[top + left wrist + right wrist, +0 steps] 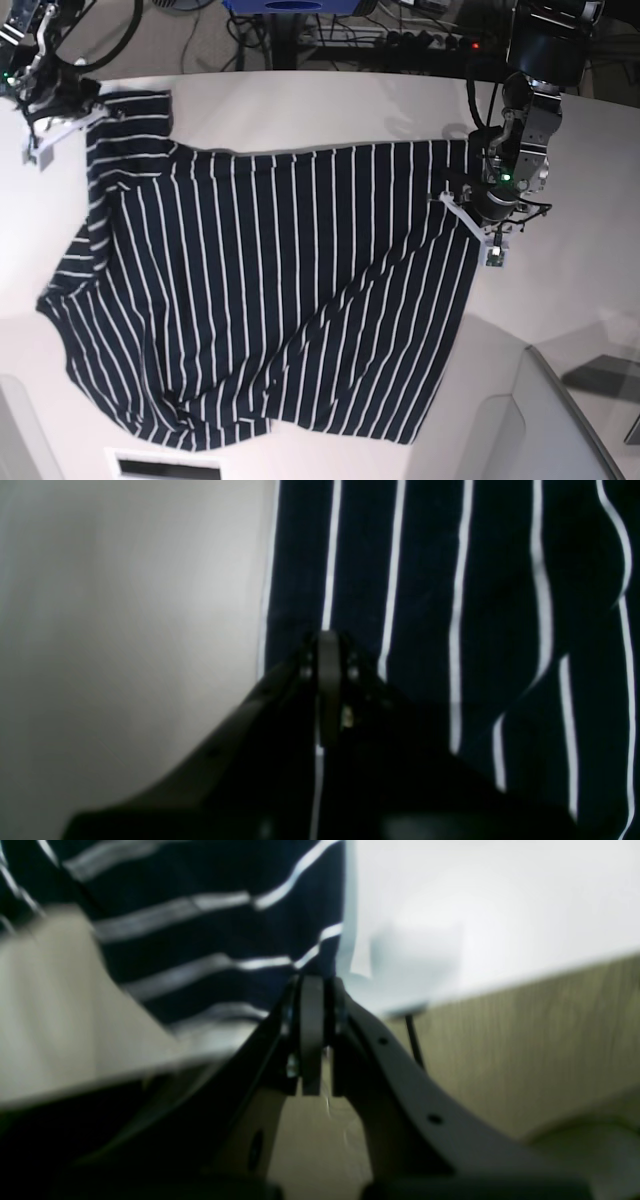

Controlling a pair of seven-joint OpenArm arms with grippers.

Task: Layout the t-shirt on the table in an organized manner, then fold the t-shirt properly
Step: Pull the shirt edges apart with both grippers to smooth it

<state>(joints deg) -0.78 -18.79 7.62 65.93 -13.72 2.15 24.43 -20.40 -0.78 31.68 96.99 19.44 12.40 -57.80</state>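
Note:
The dark navy t-shirt [270,290] with thin white stripes lies spread over the white table [330,100], with wrinkles near its bottom hem. My left gripper [468,200] is at the shirt's right edge. In the left wrist view it [327,640] is shut, with striped fabric [425,580] running between its jaws next to bare table [125,630]. My right gripper [85,102] is at the far-left sleeve corner. In the right wrist view it [312,990] is shut at the edge of the fabric [210,925], close to the table's edge [500,900].
Cables and a power strip [430,40] lie beyond the table's far edge. A grey box-like object [560,420] stands at the lower right. A white panel [160,465] is at the bottom edge. Grey-brown floor [525,1050] shows below the table.

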